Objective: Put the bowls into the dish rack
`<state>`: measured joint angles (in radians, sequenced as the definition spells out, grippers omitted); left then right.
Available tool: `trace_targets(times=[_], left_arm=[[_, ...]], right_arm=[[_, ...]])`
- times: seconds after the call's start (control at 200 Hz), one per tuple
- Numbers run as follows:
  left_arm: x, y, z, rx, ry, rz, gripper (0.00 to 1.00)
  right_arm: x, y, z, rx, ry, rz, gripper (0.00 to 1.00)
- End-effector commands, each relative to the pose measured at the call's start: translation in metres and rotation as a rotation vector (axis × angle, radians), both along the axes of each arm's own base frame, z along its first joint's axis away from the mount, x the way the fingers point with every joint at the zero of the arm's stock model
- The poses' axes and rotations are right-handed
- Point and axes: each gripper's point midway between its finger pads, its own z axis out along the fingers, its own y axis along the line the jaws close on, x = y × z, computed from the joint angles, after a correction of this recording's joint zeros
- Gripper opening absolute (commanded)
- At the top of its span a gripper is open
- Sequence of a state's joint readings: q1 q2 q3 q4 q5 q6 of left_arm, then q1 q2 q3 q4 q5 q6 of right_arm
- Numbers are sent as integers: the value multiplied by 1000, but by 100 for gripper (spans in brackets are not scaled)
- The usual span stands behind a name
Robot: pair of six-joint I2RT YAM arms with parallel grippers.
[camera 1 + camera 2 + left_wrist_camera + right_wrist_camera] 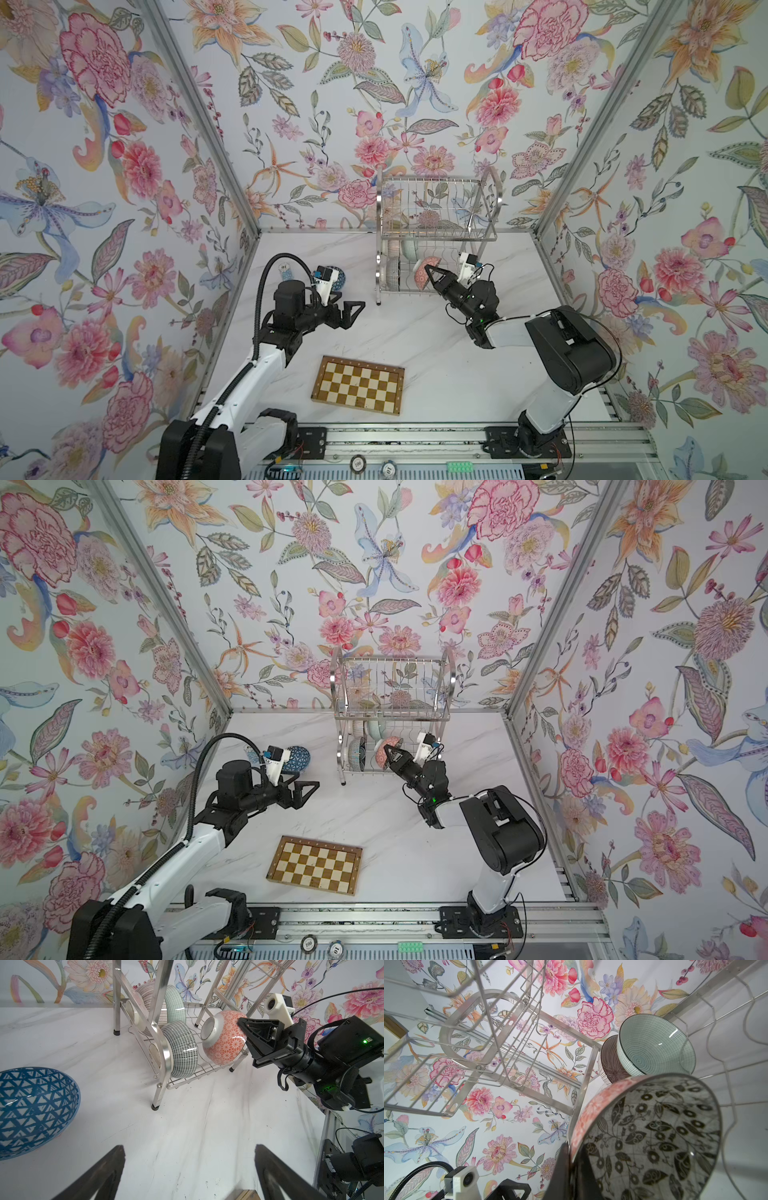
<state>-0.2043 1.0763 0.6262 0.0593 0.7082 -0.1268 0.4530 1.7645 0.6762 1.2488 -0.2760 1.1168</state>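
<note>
We log the right gripper (429, 272) pinching the rim of the black-and-white floral bowl (224, 1047), which stands on edge in the lower tier of the dish rack (440, 239). The left gripper (347, 306) is spread and empty, with the blue lattice bowl (35, 1109) on the table (415, 332) just beside it.

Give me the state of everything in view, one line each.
left gripper, open, empty.
right gripper, shut on floral bowl rim.
floral bowl, held on edge at dish rack lower tier.
blue lattice bowl, upright on table.
dish rack, three other bowls on edge, lower tier.
checkered board, flat on table.
</note>
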Motion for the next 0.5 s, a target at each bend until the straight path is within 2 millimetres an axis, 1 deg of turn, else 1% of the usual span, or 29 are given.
trace_targets(times=[0.0, 0.31, 0.495], left_arm=[[-5, -7, 4, -4, -34, -46, 99], [-5, -9, 0, -1, -20, -53, 99], [-4, -9, -3, 9, -10, -53, 99]], right_arm=[[0, 7, 41, 79, -117, 59, 0], [5, 14, 41, 84, -125, 150, 0], [9, 17, 36, 85, -115, 214, 0]])
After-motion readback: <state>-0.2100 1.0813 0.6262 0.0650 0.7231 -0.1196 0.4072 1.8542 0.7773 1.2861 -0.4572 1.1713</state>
